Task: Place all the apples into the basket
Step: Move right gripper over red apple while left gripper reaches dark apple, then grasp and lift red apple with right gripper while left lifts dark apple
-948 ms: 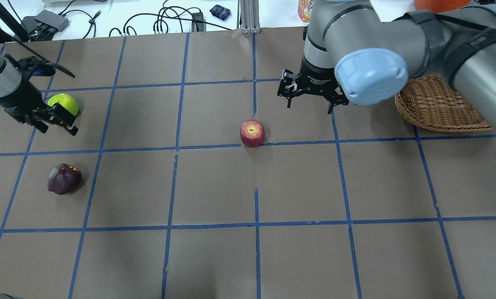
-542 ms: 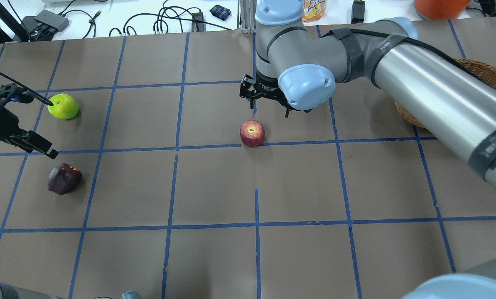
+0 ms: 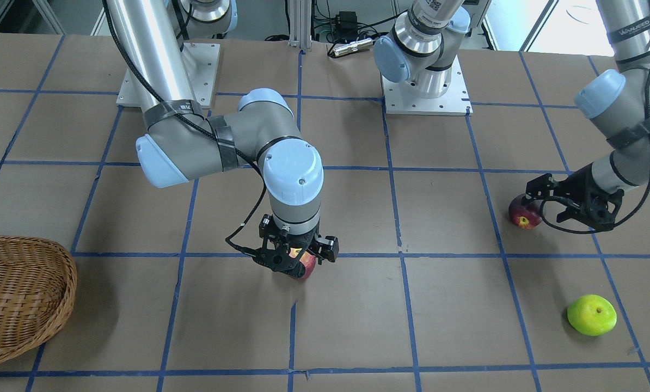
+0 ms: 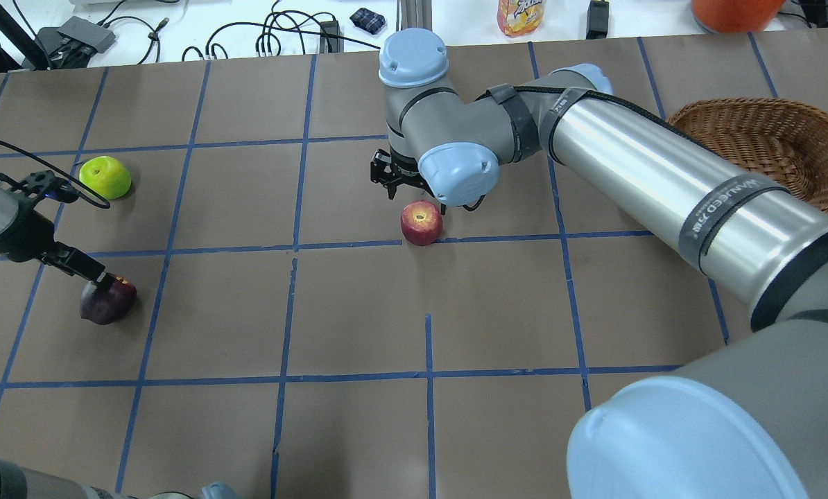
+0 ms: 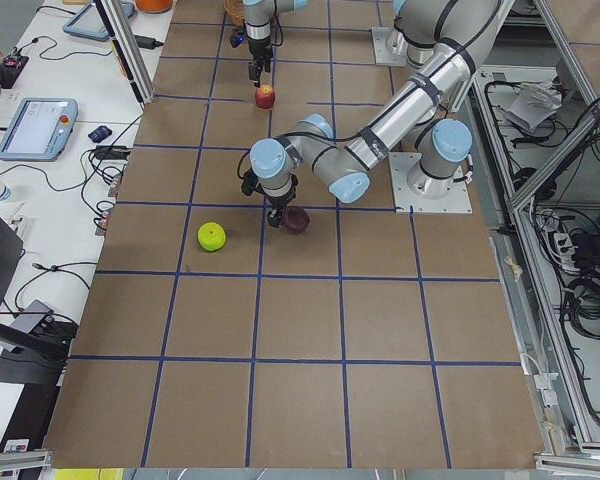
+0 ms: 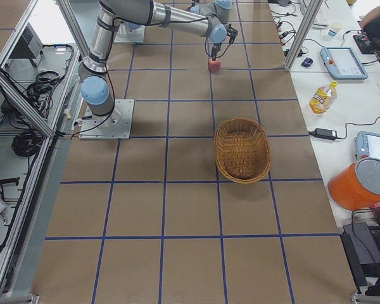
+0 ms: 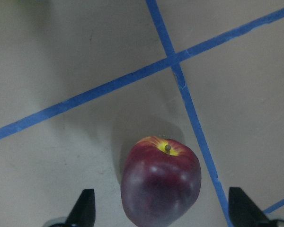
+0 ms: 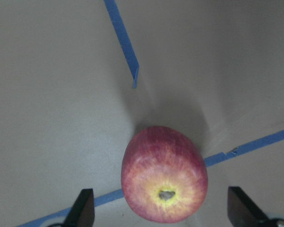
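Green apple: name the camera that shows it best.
Exterior front-facing: the green apple lies largest there, unobstructed, its stem dimple visible. Overhead exterior shows it clearly but smaller; exterior left, only a small green blob. The exterior right and wrist views miss it.

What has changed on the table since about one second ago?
The right gripper swung from beside the basket toward the robot's left and now hangs over the red apple, jaws open. The left gripper drew back from the green apple to the dark maroon apple, jaws open. Nothing was gripped. Apples and basket stayed put.
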